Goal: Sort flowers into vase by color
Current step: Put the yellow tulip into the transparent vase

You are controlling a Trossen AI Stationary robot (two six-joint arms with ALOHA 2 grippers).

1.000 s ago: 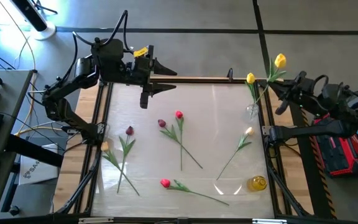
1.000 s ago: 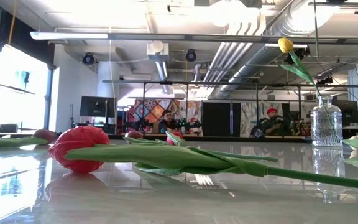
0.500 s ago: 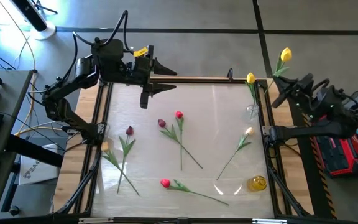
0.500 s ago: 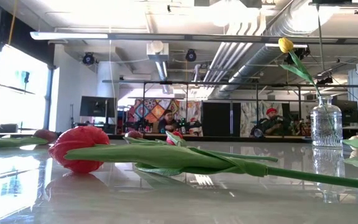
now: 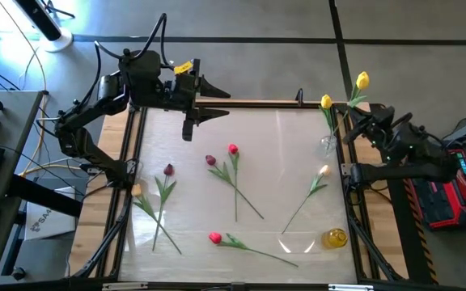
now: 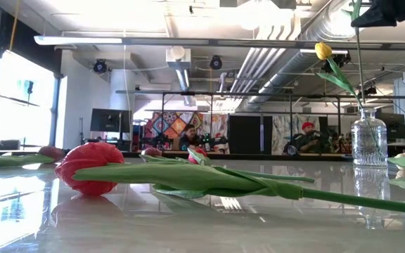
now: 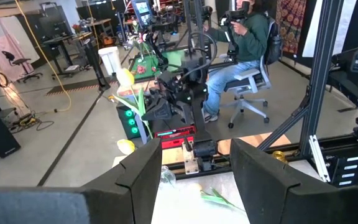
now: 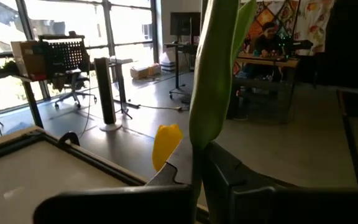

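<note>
Two yellow tulips show at the high view's upper right: one [image 5: 326,102] stands in the glass vase [image 5: 328,145], the other [image 5: 362,80] is pinched by its stem in the right gripper [image 5: 356,123]. Only the right wrist view shows that stem [image 8: 197,168] between closed fingers. Left gripper [image 5: 213,105], upper left, hangs open and empty. Other flowers [image 5: 233,149] lie mid-table.

Two dark jointed arms, black cables, yellow tag on left arm [image 5: 183,68]

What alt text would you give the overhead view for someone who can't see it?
The right gripper holds a yellow tulip beside the glass vase, which already holds one yellow tulip. Six tulips lie on the table; the left gripper waits at its far edge.
</note>
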